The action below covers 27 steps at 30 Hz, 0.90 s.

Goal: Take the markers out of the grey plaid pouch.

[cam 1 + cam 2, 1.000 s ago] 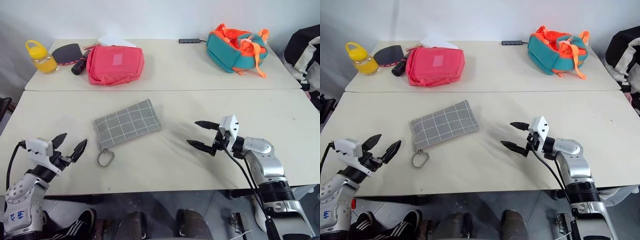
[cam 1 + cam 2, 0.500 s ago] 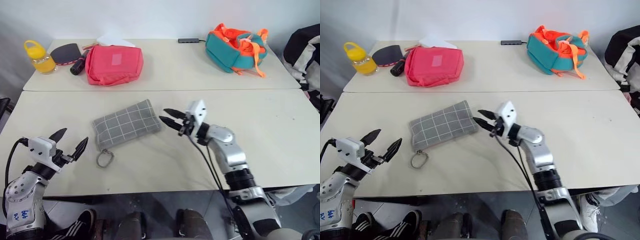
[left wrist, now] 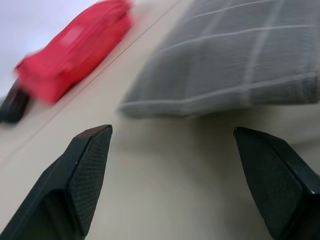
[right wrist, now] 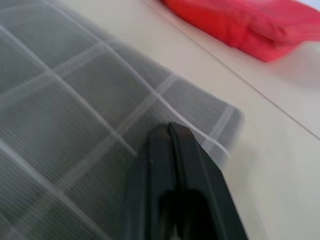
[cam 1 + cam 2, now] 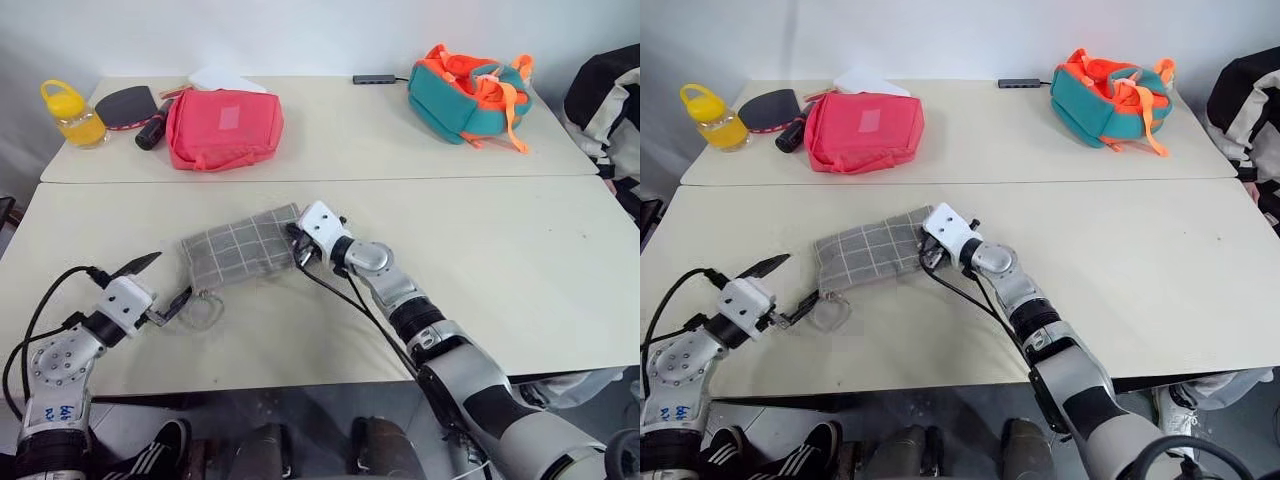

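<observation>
The grey plaid pouch (image 5: 235, 252) lies flat on the near table, its ring zipper pull (image 5: 205, 310) at its near left end. My right gripper (image 5: 298, 245) is shut, its fingertips (image 4: 169, 129) resting on the pouch's right end; I see no fabric between them. My left gripper (image 5: 160, 283) is open and level at the near left. Its nearer finger (image 5: 180, 300) lies just beside the ring, and the pouch (image 3: 240, 65) is a short way ahead of it. The markers are hidden.
On the far table sit a pink-red bag (image 5: 222, 128), a teal-orange backpack (image 5: 465, 90), a yellow bottle (image 5: 68, 112), a paddle (image 5: 125, 105), a dark cylinder (image 5: 152, 135) and a small grey hub (image 5: 375, 79). A seam (image 5: 450, 180) divides the two tables.
My right gripper swept left across the table to the pouch's right end and shut on the way. My left gripper rolled and edged toward the ring pull, staying open.
</observation>
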Available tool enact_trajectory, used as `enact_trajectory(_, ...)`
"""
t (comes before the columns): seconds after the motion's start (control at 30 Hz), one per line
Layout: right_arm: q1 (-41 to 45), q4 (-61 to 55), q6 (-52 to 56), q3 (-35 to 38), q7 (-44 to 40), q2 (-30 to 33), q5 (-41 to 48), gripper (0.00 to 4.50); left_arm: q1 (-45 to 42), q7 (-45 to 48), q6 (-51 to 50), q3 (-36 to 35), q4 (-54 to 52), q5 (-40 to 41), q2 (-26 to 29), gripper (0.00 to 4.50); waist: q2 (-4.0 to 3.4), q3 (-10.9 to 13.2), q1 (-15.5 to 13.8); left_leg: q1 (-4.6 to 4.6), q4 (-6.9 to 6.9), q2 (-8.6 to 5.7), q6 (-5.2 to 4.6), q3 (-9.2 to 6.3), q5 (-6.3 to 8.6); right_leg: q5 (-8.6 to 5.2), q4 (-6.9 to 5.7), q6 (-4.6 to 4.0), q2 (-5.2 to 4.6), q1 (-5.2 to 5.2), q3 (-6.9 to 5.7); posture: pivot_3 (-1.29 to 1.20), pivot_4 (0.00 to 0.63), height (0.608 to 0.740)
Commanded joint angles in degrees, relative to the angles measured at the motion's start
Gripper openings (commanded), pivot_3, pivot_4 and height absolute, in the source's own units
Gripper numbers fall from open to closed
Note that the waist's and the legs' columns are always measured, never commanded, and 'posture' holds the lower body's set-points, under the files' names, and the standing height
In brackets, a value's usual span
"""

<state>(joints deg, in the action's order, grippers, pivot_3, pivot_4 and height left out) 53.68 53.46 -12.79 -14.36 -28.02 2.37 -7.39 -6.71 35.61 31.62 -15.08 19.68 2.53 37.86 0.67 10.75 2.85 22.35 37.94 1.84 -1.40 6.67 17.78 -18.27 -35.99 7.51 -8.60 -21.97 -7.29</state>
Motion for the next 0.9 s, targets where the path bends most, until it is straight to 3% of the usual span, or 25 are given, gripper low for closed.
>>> enact_trajectory(0.03, -1.3, 0.8, -0.8, -0.1, -1.1, 0.2, -0.6, 0.05, -2.3, 0.0, 5.1, 2.9, 2.3, -3.2, 1.4, 4.15, -0.01, 0.0, 0.4, -0.01, 0.00, 0.00, 0.00, 0.02, -0.01, 0.00, 0.00, 0.00, 0.00, 0.00, 0.00, 0.00, 0.150, 0.740)
enact_trajectory(0.23, -2.9, -1.3, -0.9, 0.3, -2.0, 1.0, -0.3, 0.05, -7.4, 2.3, 8.8, 7.0, 5.1, -1.9, 1.5, 4.15, -0.02, 0.0, 0.5, -0.09, 0.01, 0.02, 0.00, 0.07, -0.02, 0.00, -0.04, 0.00, -0.01, 0.03, 0.03, 0.00, 0.150, 0.740)
enact_trajectory(0.33, -3.5, -2.4, -0.4, 0.7, -2.1, 1.6, 0.0, 0.00, -8.0, 4.3, 8.6, 7.3, 5.9, 0.7, 1.7, 3.55, -0.02, 0.0, 0.5, -0.08, 0.01, 0.02, 0.00, 0.07, -0.02, 0.00, -0.03, 0.00, -0.01, 0.03, 0.03, 0.00, 0.150, 0.740)
enact_trajectory(0.7, -4.1, -6.1, -0.2, 2.1, -3.1, 2.2, 1.2, 0.00, -5.9, 7.1, 7.2, 7.2, 4.7, 4.5, 0.8, 0.04, -0.02, 0.0, 0.5, -0.09, 0.02, 0.03, -0.01, 0.06, -0.03, 0.00, -0.03, 0.00, -0.01, 0.04, 0.02, 0.00, 0.150, 0.740)
enact_trajectory(0.8, -5.0, -11.4, 1.5, 4.2, -7.8, 2.5, 5.8, 0.00, -5.4, 6.5, 5.5, 7.4, 3.1, 5.1, -0.3, 0.04, -0.02, 0.0, 0.5, -0.08, 0.02, 0.02, -0.01, 0.06, -0.03, 0.00, -0.03, 0.00, -0.01, 0.04, 0.02, 0.00, 0.150, 0.740)
enact_trajectory(0.9, -8.4, -23.3, 8.5, 6.3, -14.0, 4.2, 12.6, 0.63, -4.9, 3.7, 1.8, 7.5, -0.2, 4.9, -2.5, 0.00, -0.03, 0.0, 0.2, -0.03, 0.02, 0.01, -0.03, 0.02, -0.02, 0.00, -0.01, 0.01, -0.02, 0.04, 0.00, 0.00, 0.150, 0.740)
